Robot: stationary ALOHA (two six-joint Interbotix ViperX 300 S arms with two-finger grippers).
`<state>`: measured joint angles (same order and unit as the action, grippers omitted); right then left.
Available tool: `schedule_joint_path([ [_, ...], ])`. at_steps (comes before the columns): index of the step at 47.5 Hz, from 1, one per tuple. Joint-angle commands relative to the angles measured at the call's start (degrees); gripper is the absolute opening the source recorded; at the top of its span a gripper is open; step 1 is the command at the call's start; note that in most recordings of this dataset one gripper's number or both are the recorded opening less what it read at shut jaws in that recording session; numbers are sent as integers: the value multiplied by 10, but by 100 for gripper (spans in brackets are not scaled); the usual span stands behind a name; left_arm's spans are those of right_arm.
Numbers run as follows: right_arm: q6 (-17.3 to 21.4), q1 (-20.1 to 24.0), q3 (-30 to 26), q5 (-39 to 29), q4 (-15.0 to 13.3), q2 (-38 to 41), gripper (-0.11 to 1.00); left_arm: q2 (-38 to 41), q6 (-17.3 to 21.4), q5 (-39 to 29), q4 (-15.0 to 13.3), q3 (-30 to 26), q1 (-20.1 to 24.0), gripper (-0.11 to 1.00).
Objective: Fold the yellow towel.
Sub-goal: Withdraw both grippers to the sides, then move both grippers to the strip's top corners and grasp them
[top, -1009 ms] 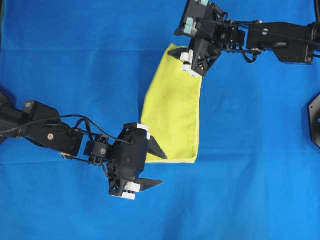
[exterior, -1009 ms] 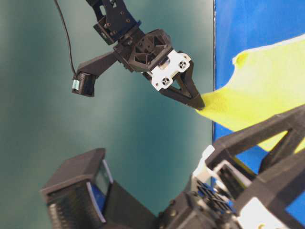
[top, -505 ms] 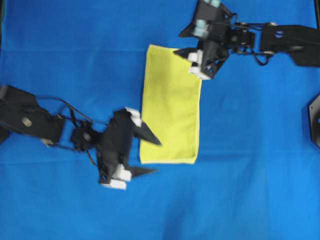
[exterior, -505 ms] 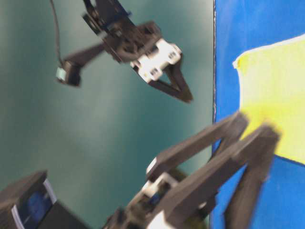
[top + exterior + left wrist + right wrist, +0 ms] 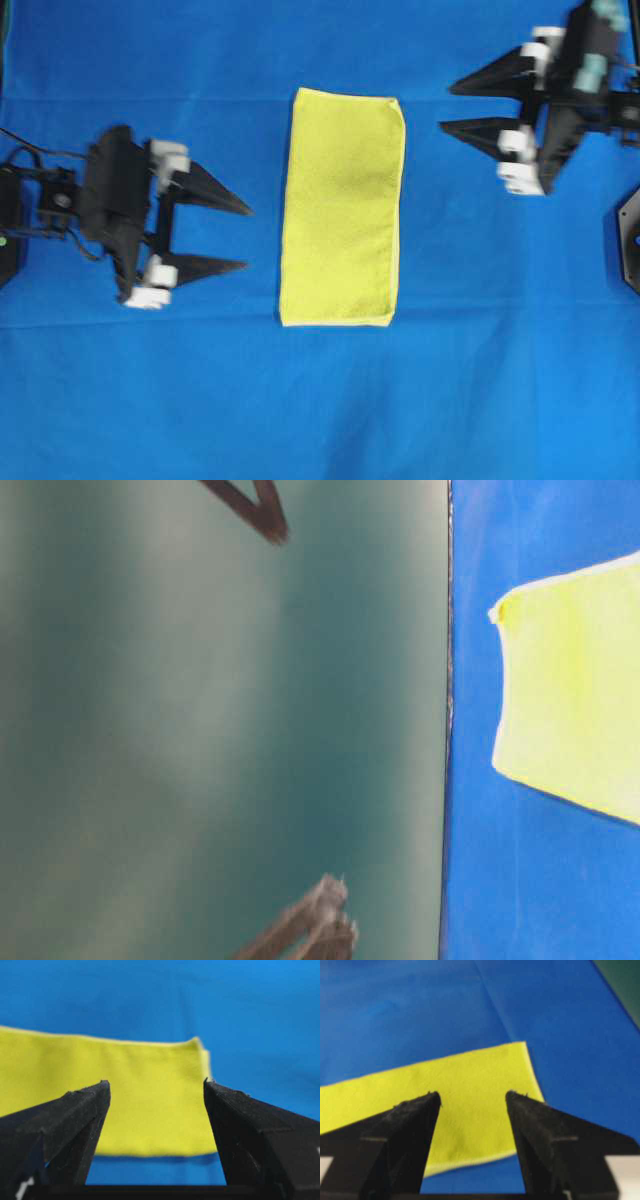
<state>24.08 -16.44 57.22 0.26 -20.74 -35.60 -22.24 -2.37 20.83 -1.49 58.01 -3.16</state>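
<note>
Yellow towel [image 5: 342, 207] edges flat, blue cloth [image 5: 320, 400] around

We see a large blue cloth [image 5: 320, 400] covering the work surface. The yellow towel [image 5: 343, 207] lies flat directly on it, a tall folded rectangle, its long sides running twelve to six o'clock.

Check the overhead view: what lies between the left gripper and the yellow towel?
Only bare blue cloth. In the overhead view the open left gripper points at the yellow towel without touching it; nothing else sits in that gap.
</note>
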Motion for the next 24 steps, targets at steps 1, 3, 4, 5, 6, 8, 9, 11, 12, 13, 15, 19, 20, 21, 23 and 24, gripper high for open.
schedule_joint_path([
  [1,3,2,22,11,2,-31,59,-32,0,18,1,15,17,72],
  [3,4,2,34,19,2,-39,59,-44,0,25,1,31,25,72],
  [4,4,2,43,25,3,-42,59,-49,0,28,1,37,30,72],
  [5,5,2,48,30,4,-43,59,-53,0,30,1,42,33,72],
  [6,5,2,54,34,5,-44,59,-56,0,32,0,47,37,72],
  [8,5,2,63,44,10,-44,59,-64,0,33,1,58,45,72],
  [9,5,2,68,49,12,-45,59,-67,0,33,0,62,47,72],
  [11,5,2,76,60,17,-43,59,-71,-1,33,1,68,51,72],
  [12,5,2,82,67,18,-41,59,-73,-1,33,0,69,52,72],
  [13,5,2,83,72,18,-40,59,-74,-1,33,0,70,53,72],
  [15,5,2,85,78,19,-36,59,-75,-1,33,0,71,54,72],
  [19,5,2,83,82,19,-30,59,-73,-1,33,1,69,54,72],
  [20,5,2,83,83,19,-29,59,-71,-1,33,1,69,54,72],
  [21,5,2,82,83,19,-28,59,-70,-1,33,1,68,54,72],
  [23,5,2,82,83,19,-27,59,-69,-1,33,1,68,54,72],
  [24,5,2,81,83,19,-26,59,-68,-1,33,1,67,54,72],
])
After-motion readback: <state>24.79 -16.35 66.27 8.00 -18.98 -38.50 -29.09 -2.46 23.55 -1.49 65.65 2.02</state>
